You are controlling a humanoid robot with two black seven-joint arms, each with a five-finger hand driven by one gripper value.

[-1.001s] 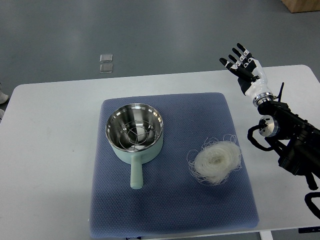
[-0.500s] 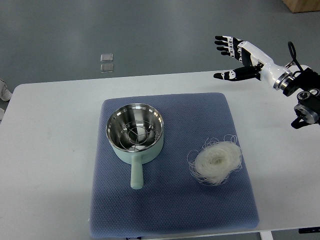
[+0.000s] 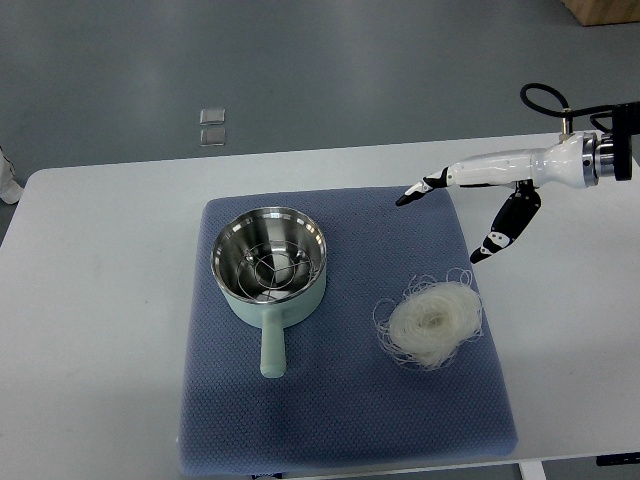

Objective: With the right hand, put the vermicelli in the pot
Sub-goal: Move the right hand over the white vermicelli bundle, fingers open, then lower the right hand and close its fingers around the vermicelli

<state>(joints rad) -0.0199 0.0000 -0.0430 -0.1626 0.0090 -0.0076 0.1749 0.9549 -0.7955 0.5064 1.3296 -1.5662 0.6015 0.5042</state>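
A loose white nest of vermicelli (image 3: 430,322) lies on the right part of the blue mat (image 3: 340,400). A pale green pot (image 3: 269,264) with a steel inside and a wire rack stands on the mat's left part, its handle pointing toward me. My right hand (image 3: 450,215) reaches in from the right edge, hovering above the mat's far right corner, just beyond the vermicelli. Its fingers (image 3: 418,188) are spread and its thumb (image 3: 500,235) points down. It holds nothing.
The mat lies on a white table (image 3: 100,300). Two small clear squares (image 3: 211,125) lie on the grey floor beyond the table. A wooden box corner (image 3: 605,10) shows at the top right.
My right arm has swung toward me, from above the table's far right edge to above the mat's far right corner. The pot and vermicelli have not moved.
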